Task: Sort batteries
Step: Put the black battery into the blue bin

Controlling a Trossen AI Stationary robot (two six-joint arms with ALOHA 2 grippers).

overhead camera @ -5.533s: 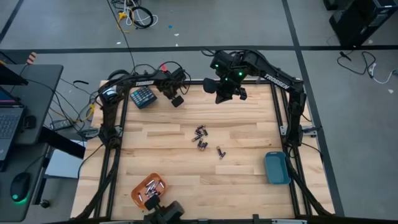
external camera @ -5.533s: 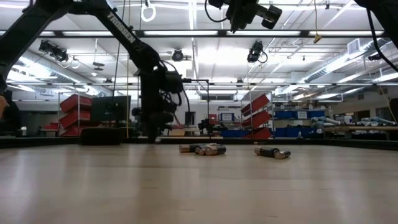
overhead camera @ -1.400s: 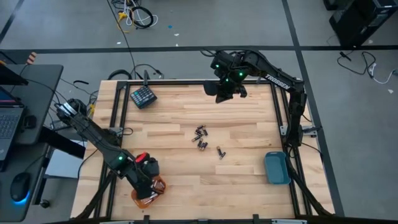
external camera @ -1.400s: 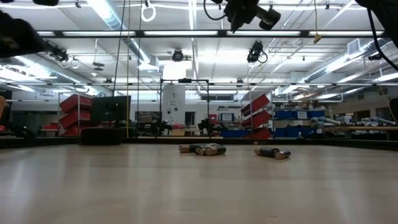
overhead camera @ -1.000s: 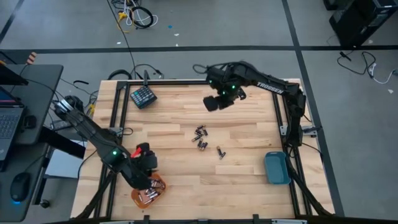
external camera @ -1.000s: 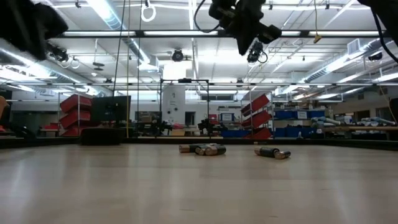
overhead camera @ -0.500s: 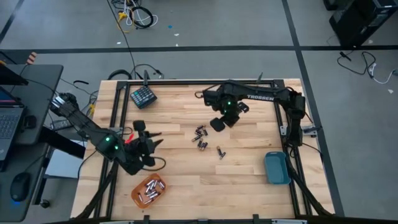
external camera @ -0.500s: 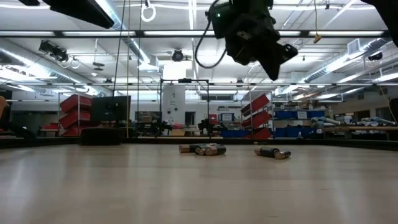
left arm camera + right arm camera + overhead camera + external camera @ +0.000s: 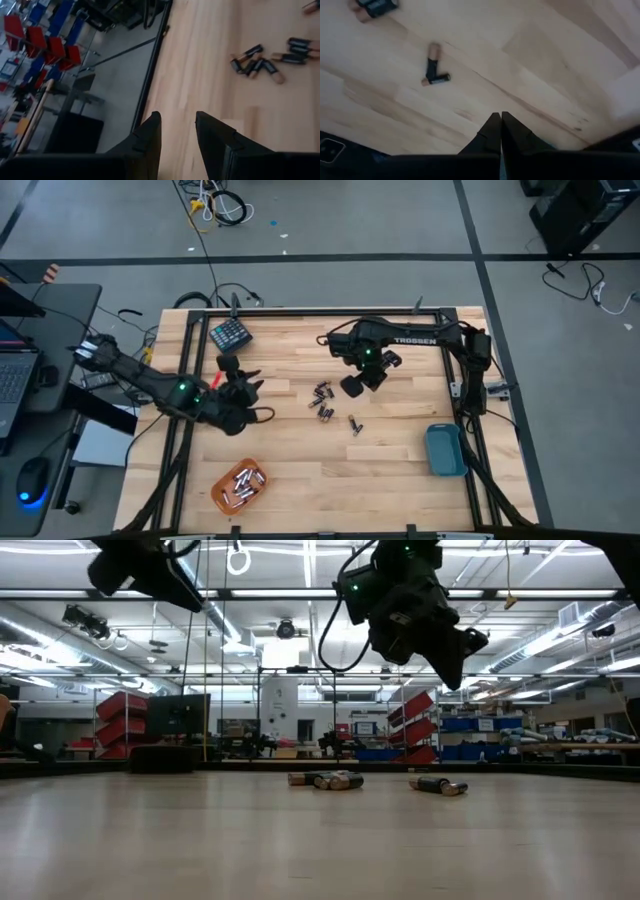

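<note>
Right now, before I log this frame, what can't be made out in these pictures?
- Loose batteries: high view, too small to count or tell types.
- Orange tray: high view, its cells too small to count; absent from the low view.
- Blue tray: absent from the low view.
- Left gripper: low view, cut off by the top edge.

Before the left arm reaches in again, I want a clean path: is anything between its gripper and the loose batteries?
Nothing visible. Bare wood lies between the left gripper and the batteries. The right gripper hangs shut just beyond them, on their far side.
</note>
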